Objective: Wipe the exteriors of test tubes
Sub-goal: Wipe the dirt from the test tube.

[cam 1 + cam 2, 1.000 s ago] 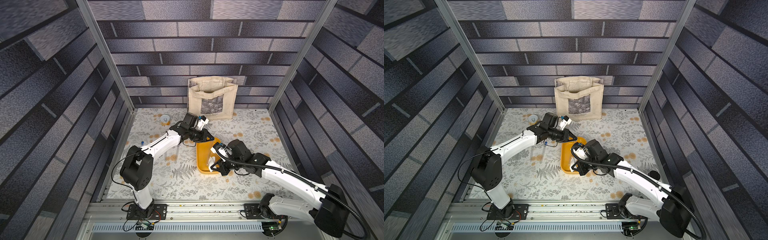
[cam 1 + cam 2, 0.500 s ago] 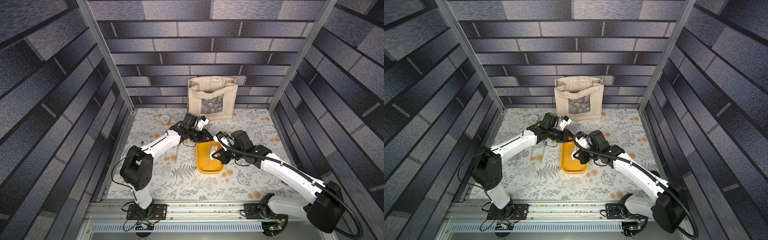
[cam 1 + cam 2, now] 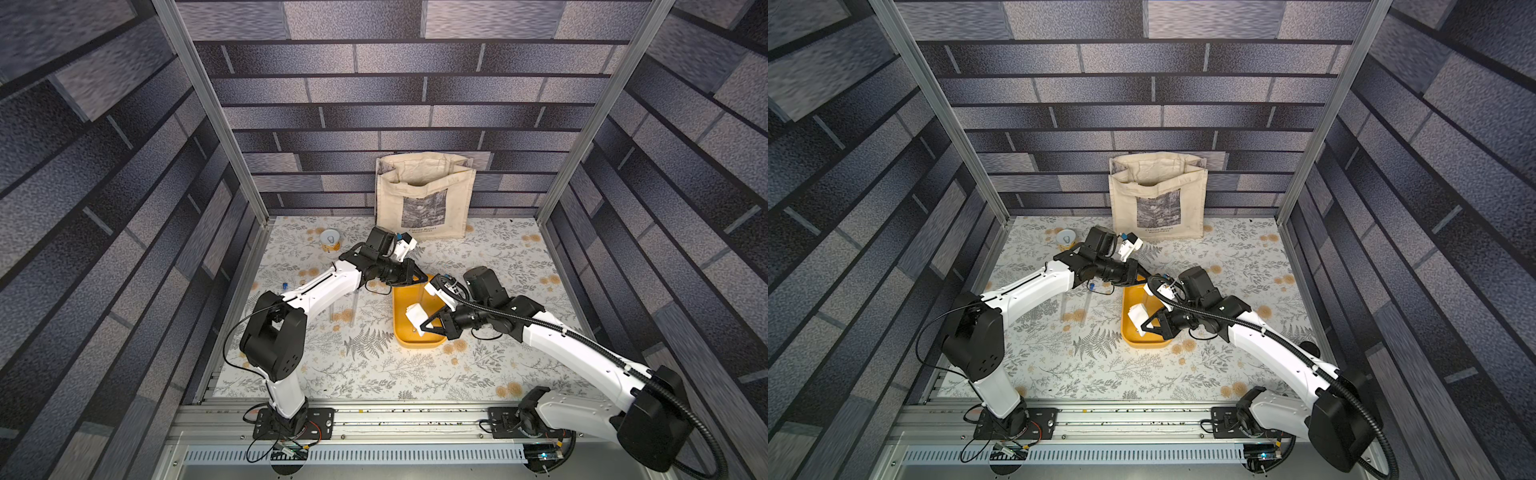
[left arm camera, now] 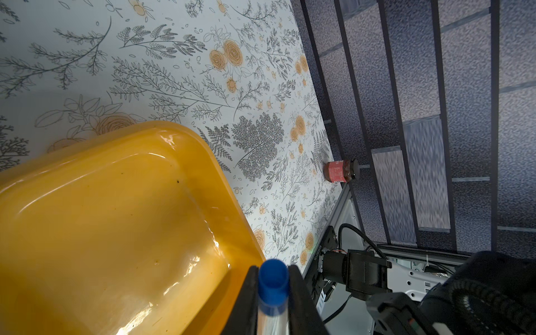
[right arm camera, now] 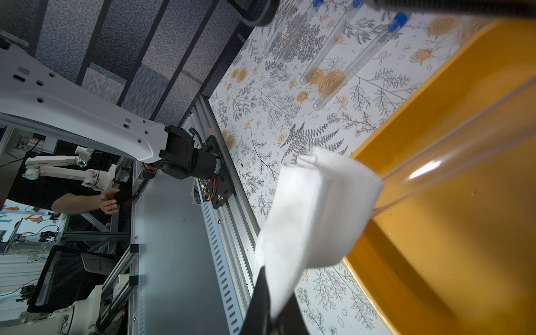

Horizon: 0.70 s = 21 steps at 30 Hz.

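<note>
Little of the held test tube [image 4: 272,290] shows: in the left wrist view only its blue cap and a short clear stretch, pinched between the black fingers of the left tool [image 4: 272,278], the rest cut off by the picture's edge. In the right wrist view its clear body [image 5: 470,127] crosses above the yellow tray [image 5: 452,246] and its end disappears inside the folded white cloth [image 5: 319,208], so how far in it reaches cannot be told. The right tool [image 5: 271,310] is pressed together on the cloth's loose flap, only its finger ends in view. In both top views the tube is too faint to trace between the left tool [image 3: 419,279], at the tray's far end, and the cloth [image 3: 415,318] over the tray's middle. Three other test tubes [image 5: 356,62] lie side by side on the bench left of the tray, two caps clipped by the picture's edge. The bench [image 3: 374,374] is white, printed with grey ferns and orange flowers, walled left, right and far by grey-blue brick-patterned panels [image 3: 374,104]. A cream tote bag [image 3: 424,199] stands against the far wall, a small round tin [image 3: 330,241] sits far left, and a red jar with a dark lid [image 4: 340,171] stands at the foot of the right wall.
</note>
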Each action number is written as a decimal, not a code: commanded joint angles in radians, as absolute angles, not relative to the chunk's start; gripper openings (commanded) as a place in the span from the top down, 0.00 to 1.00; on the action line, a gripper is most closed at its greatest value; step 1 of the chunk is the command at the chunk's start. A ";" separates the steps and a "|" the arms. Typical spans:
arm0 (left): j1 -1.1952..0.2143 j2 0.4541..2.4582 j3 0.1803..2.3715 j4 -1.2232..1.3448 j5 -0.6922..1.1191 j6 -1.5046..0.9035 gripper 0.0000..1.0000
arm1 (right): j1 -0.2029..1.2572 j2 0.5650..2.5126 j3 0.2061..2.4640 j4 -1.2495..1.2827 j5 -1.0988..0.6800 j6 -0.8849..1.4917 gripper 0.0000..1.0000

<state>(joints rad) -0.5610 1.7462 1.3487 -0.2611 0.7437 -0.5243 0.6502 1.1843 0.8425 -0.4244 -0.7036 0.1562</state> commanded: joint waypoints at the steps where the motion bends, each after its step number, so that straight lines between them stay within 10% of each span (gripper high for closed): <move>1: -0.552 1.730 1.332 -0.263 0.739 -0.508 0.81 | 0.659 1.188 0.835 -0.515 -0.669 0.118 1.00; 21: -0.554 1.725 1.330 -0.250 0.759 -0.511 0.81 | 0.597 1.374 1.041 -0.583 -0.484 0.035 1.00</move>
